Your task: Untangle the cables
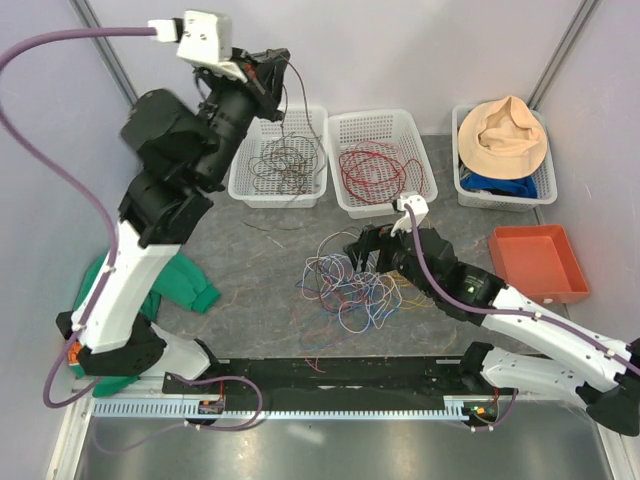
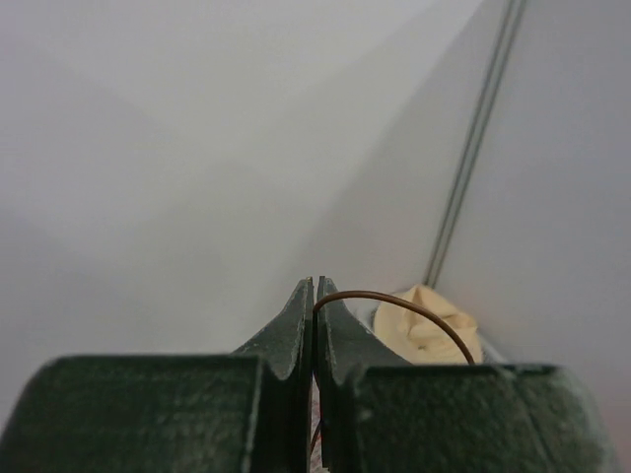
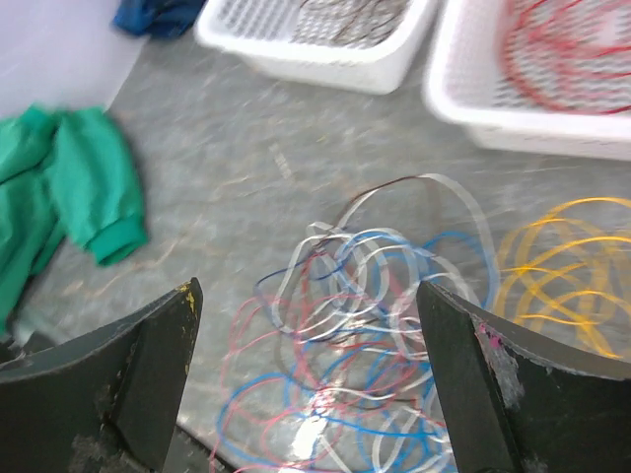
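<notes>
The left arm is raised high above the back of the surface (image 1: 250, 260). Its left end effector (image 2: 314, 288) is pinched closed on a dark brown cable (image 2: 394, 301), which arches out from between the jaws. In the overhead view this cable (image 1: 284, 100) hangs from the left end effector (image 1: 272, 72) down into the left basket (image 1: 240, 185), where more brown loops (image 1: 285, 165) lie.

The middle basket (image 1: 340, 200) holds the red cables (image 1: 375, 165). The right basket (image 1: 470, 195) holds a beige hat (image 1: 503, 135) on top of blue cloth.

The tangle of cables (image 1: 350, 290) lies on the surface in front of the baskets. It is a heap of blue, white, red and purple loops. The right end effector (image 1: 362, 250) hovers at its far edge. In the right wrist view the right end effector (image 3: 308, 289) stands wide, with nothing between its fingers and the tangle (image 3: 365, 296) below the gap. The yellow cables (image 3: 562, 256) lie just beside the heap on that view's right.

A green garment (image 1: 170, 280) lies beside the left arm's base, and an orange tray (image 1: 538, 262) sits near the right basket.
</notes>
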Available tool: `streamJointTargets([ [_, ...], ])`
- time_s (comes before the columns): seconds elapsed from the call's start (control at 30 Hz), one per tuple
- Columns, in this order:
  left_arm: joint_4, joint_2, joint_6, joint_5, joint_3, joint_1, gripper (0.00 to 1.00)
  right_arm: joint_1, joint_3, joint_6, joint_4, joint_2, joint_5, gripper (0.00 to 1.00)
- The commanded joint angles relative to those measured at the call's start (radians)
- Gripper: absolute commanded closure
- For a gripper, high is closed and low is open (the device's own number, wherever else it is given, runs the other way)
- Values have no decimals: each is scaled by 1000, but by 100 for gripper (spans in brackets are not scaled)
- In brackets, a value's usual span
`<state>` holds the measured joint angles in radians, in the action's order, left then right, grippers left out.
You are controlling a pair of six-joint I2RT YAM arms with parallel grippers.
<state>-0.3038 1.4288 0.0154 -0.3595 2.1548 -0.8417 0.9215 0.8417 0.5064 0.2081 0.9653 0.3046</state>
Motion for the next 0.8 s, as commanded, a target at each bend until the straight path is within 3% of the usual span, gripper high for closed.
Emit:
streamJointTargets([
  [0.0,-110,30,-242,124,-123,204,98,5,-16,-26,160,-34,111,2],
  [0.2,-90,156,-361,261,-138,372,98,4,-75,-22,88,-50,57,2],
  [0.5,-55,395,-345,295,106,437,98,2,-133,-42,-30,-37,42,2],
  [0.77,17,527,-362,300,93,487,98,4,-188,-29,-104,-7,1,2],
])
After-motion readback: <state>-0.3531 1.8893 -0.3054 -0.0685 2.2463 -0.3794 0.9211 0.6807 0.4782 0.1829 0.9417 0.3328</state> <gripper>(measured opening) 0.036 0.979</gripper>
